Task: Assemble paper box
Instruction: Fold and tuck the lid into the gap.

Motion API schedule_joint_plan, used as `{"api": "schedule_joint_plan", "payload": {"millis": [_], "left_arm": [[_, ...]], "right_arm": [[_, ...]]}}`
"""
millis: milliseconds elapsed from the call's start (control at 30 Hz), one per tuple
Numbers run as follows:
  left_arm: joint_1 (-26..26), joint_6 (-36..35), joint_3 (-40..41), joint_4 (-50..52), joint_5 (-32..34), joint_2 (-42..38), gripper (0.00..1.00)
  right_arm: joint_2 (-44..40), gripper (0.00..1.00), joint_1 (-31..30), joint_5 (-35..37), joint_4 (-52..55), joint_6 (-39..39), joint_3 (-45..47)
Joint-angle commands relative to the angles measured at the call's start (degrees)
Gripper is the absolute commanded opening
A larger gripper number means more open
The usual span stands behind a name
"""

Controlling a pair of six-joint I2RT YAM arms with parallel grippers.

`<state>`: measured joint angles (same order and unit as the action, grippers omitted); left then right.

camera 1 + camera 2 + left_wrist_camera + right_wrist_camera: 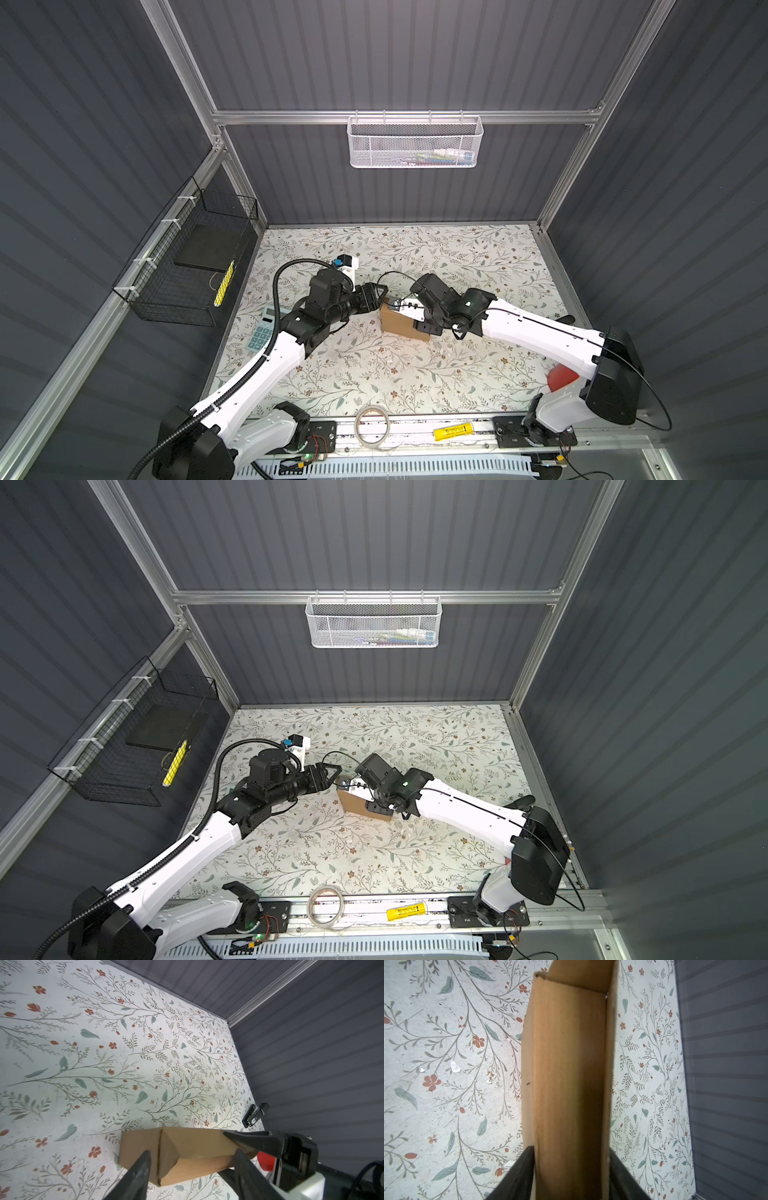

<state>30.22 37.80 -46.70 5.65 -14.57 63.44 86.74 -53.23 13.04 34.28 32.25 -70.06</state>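
- Your paper box [399, 326] [358, 805] sits near the middle of the floral table [415, 374], in both top views, between the two arm tips.
- It's folded up with its walls standing; the right wrist view looks into its hollow inside [197, 1142].
- Your left gripper [192, 1152] is part open. Its fingers [143, 1167] are still short of the box's near end, and no squeeze shows.
- Your right gripper [571, 1150] is pinching the box. The cardboard [571, 1064] fills the gap, and both fingers [525, 1167] press its sides.
- That grip is at the box end facing the right arm.
- A calculator [264, 332] lies under the left arm, well apart from the box.
- A tape roll [372, 426] and a yellow tube [454, 432] are on the front rail.
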Motion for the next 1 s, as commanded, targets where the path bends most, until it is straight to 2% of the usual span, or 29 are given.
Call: {"api": "schedule_joint_plan", "payload": {"millis": [0,367,733,967], "left_arm": [[-0.3,1.4,1.1,-3.2,-3.9,1.4,0.62],[-0.2,0.6,3.9,-2.1,-3.4,2.9,0.59],[-0.2,0.2,5.8,-2.3,-1.5,4.7,0.51],[-0.3,1.6,6.0,-2.7,-0.4,1.4,0.54]], "right_arm": [[1.4,0.52,0.1,-0.3,0.5,0.3,0.0],[1.9,0.5,0.1,0.0,0.3,0.3,-0.3],[2.0,0.5,0.1,0.0,0.3,0.7,-0.7],[1.9,0.48,0.1,-0.3,0.4,0.6,-0.7]]}}
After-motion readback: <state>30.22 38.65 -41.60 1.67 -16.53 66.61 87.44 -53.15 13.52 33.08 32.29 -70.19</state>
